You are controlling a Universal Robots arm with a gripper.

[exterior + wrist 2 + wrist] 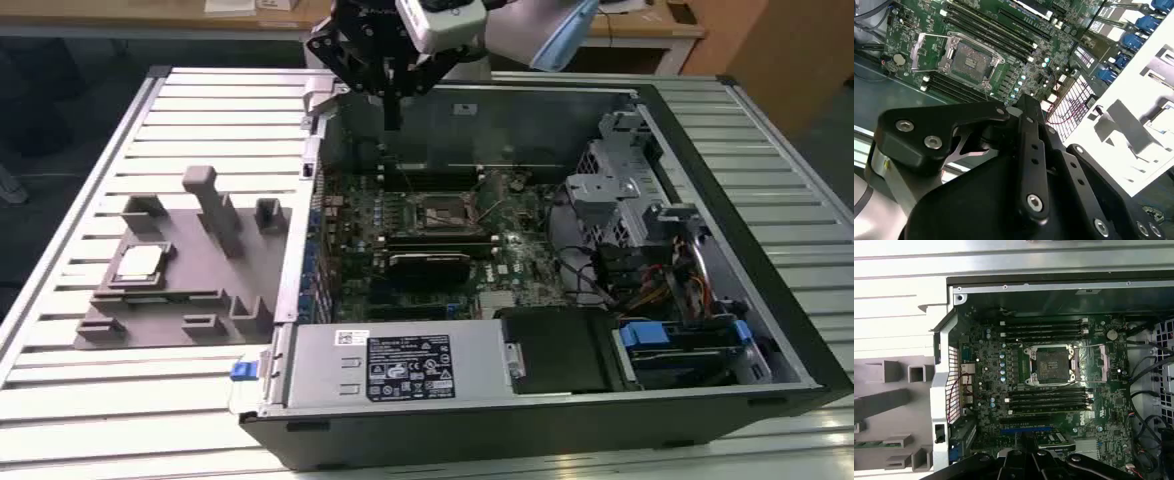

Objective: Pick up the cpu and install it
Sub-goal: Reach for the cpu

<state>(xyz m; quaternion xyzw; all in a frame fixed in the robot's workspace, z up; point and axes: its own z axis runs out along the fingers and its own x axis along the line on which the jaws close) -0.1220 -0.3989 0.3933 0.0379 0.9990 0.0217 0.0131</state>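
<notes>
far on the exterior view's left, the cpu [140, 262] lies flat on the grey plate [160, 330], silver top up, among the upright blocks, untouched. by my reckoning it's light and stiff but delicate: the metal top is slick, the underside mustn't be scraped, and it wants to stay level. best taken by two opposite tan edges, where the blocks leave room.

moving right, the gripper [391, 122] hangs high over the back wall of the case [534, 110], well apart from the cpu. its fingers look pressed together into one narrow bar, nothing between them.

right again and lower, the socket [443, 213] sits mid-board, and beyond it come the drive cages and cable bundles.

now the views. the exterior view gives the whole layout: chip on the plate, arm over the case, the gap between them. the first wrist view looks straight down on the socket [1053, 365], its seat bare and its metal frame swung open to one side. the second wrist view catches that socket [970, 60] at a slant, past the gripper's black linkage, with the frame standing open beside it.
</notes>
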